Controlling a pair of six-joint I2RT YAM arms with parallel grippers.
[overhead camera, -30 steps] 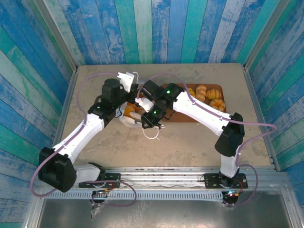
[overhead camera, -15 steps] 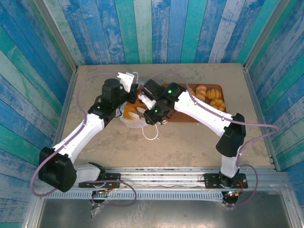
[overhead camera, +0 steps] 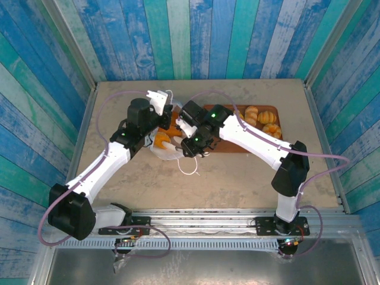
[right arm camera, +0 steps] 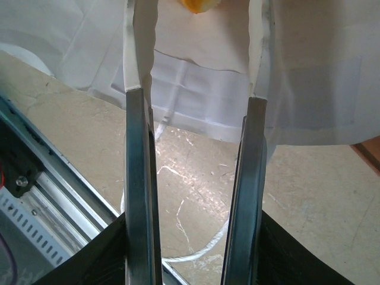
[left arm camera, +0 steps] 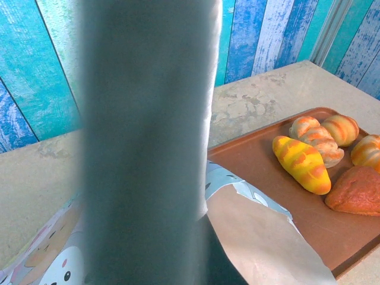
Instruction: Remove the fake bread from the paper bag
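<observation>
Beige, stone-like worktop (overhead camera: 237, 178) carries everything in the view from above. The white paper bag (overhead camera: 159, 149) stands upright left of centre, its mouth facing up, and one cord handle (overhead camera: 190, 169) trails loose on the near side. A golden-orange piece of fake bread (overhead camera: 161, 141) sits in the bag's opening. Several tan rolls (overhead camera: 261, 120) rest at the right end of the tray. The left gripper (overhead camera: 163, 113) hovers at the far edge of the bag. The right gripper (overhead camera: 178, 138) reaches into the bag's mouth beside the orange piece.

From the left wrist, a blurred grey upright shape (left arm camera: 148, 142) stands very near the lens. The left gripper is pressed together; whether it pinches any paper I cannot tell. To its right the bag's paper (left arm camera: 261, 237) overlaps the near corner of the tray (left arm camera: 261, 157). On the tray lie a yellow-orange striped loaf (left arm camera: 303, 163), ridged rolls (left arm camera: 323, 133) just behind it, and a reddish-brown piece (left arm camera: 356, 190) beside it.

From the right wrist, the right gripper (right arm camera: 199, 29) has its fingers (right arm camera: 139, 148) spread, with nothing between them. White bag paper (right arm camera: 309, 77) lies under the tips, and an orange bit of bread (right arm camera: 199, 5) shows at the top edge between them. The cord (right arm camera: 190, 255) curls on the worktop near the fingers' base.
</observation>
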